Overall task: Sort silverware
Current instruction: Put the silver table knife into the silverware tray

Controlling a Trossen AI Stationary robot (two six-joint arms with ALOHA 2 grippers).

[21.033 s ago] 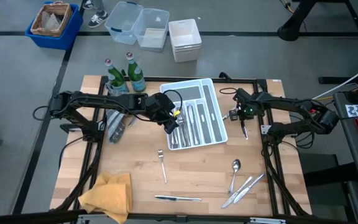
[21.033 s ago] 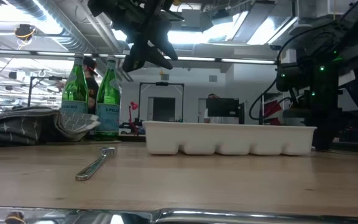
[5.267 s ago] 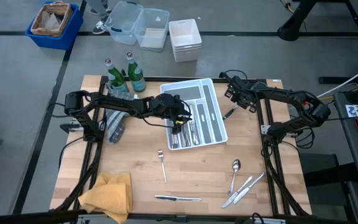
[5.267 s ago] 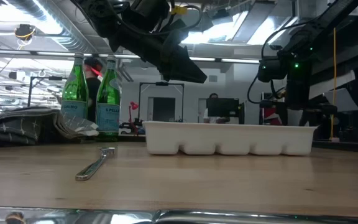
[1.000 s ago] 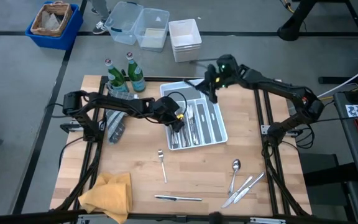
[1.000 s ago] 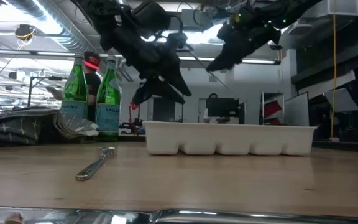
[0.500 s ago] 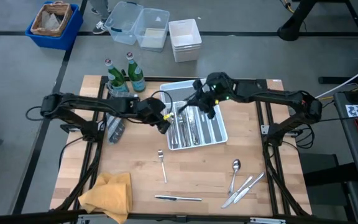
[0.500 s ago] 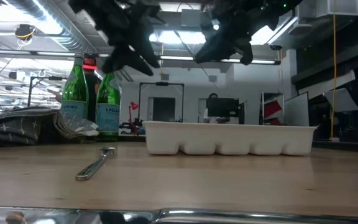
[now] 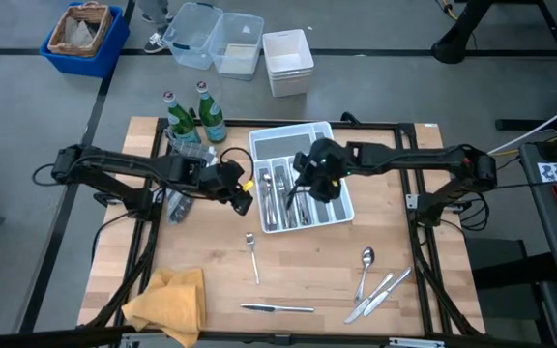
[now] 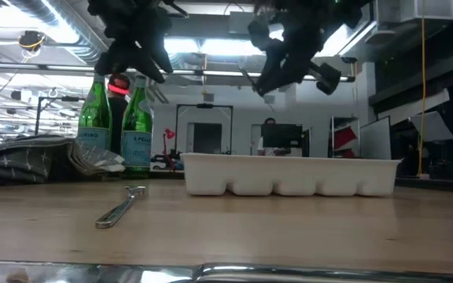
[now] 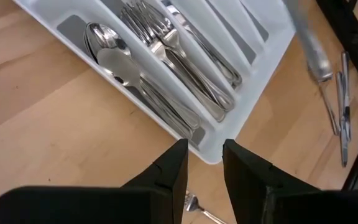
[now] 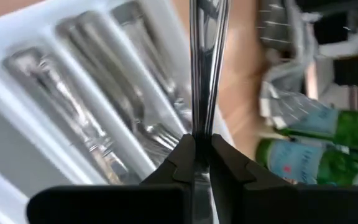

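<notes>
Right gripper (image 9: pixel 303 190) over tray (image 9: pixel 341 205), fingers clamped on knife (image 12: pixel 201 74). Left gripper (image 9: pixel 243 200) beside tray, fingers slightly apart, empty.

Even overhead light, ceiling strips glare in low view, right wrist pic motion-blurred

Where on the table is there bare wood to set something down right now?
Bare wood lies between the lone silver fork and the silver spoon, and right of the white compartmented tray. It is crowded around the green glass bottles, grey cloth and yellow rag.
</notes>
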